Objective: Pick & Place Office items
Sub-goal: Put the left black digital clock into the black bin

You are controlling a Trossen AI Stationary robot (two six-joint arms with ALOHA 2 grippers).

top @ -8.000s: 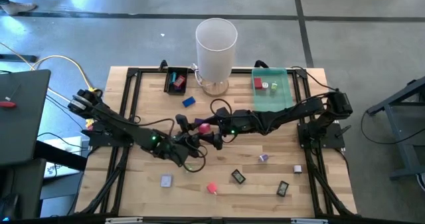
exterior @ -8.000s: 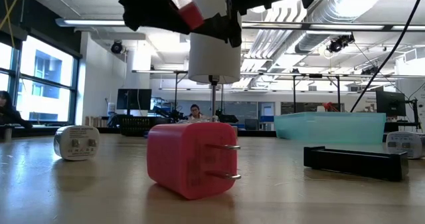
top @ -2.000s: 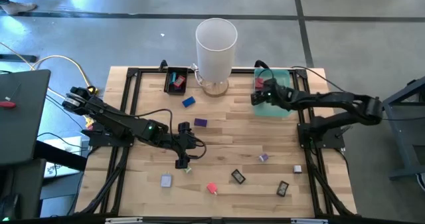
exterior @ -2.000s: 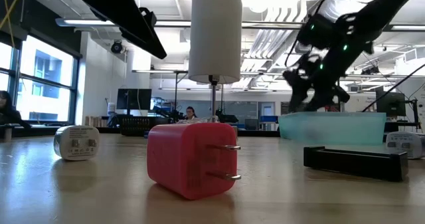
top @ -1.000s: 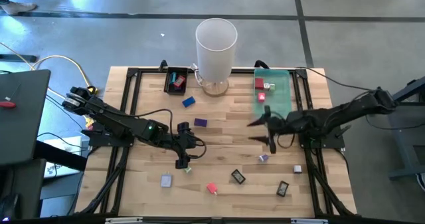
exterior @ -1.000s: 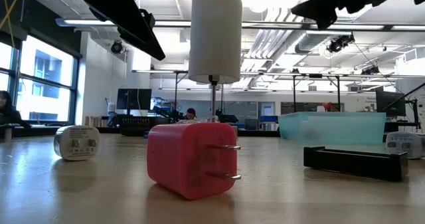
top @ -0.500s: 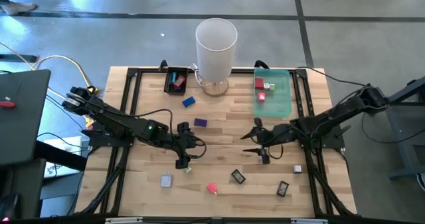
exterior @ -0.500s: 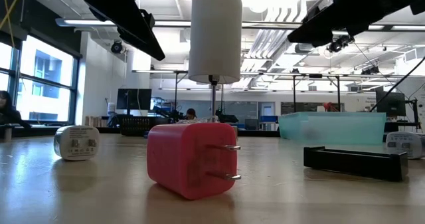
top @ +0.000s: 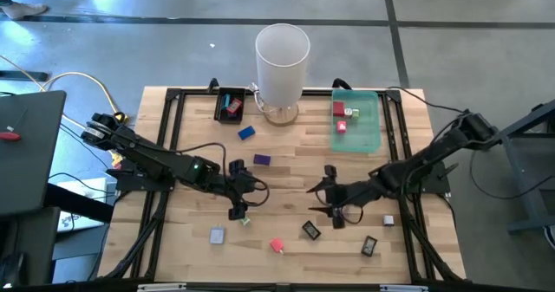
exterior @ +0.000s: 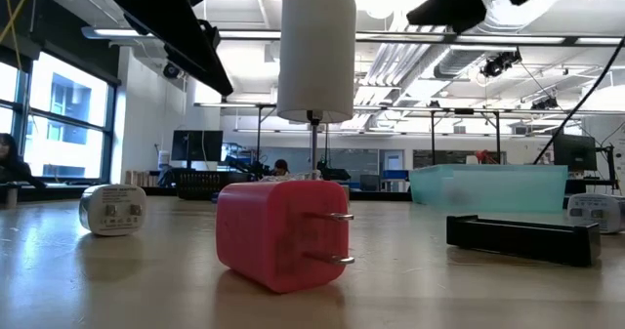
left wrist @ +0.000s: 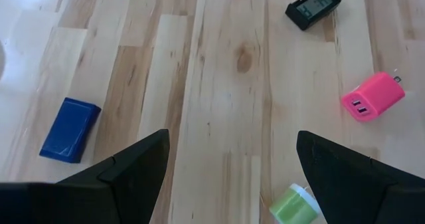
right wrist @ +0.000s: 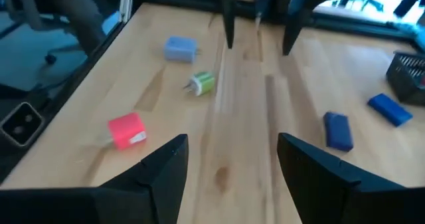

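Note:
Office items lie scattered on the wooden table: a blue block (top: 247,133), a dark blue block (top: 261,160), a green plug (top: 245,221), a grey-blue charger (top: 217,235), a pink charger (top: 277,245) and a black clock (top: 310,230). My left gripper (top: 240,189) hovers open above the table left of centre, with the green plug (left wrist: 292,204) just ahead of it. My right gripper (top: 323,195) hangs open over the table's middle, facing the left one, with nothing between its fingers (right wrist: 166,164).
A tall white cylinder (top: 282,58) stands at the far middle. Right of it is a translucent green tray (top: 368,132) holding red pieces; left of it, a small black tray (top: 231,103). More small items (top: 369,246) lie near the front right. Black frame rails (top: 160,136) border the table.
My right gripper has come away from the green tray, toward the table's near edge and left, to the table's middle. It stays open and carries nothing.

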